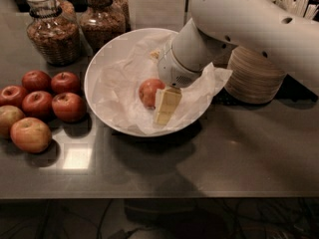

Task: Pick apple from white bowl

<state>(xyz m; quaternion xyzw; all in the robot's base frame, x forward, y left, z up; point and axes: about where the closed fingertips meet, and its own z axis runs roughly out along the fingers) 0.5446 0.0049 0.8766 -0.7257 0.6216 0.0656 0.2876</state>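
The apple point(149, 91), small and orange-red, lies on crumpled white paper in the wide white bowl point(102, 66) at the middle of the counter. My gripper point(160, 105) reaches down into the bowl from the upper right. Its pale yellow end sits right against the apple's right side. The white arm point(239, 19) covers the bowl's back right part and hides the far side of the gripper.
Several darker red and yellow-red apples point(37, 103) lie in a group on the left of the counter. Two glass jars point(52, 29) stand at the back left. A stack of beige paper bowls point(254, 76) stands to the right of the bowl. The counter's front edge point(159, 195) runs below.
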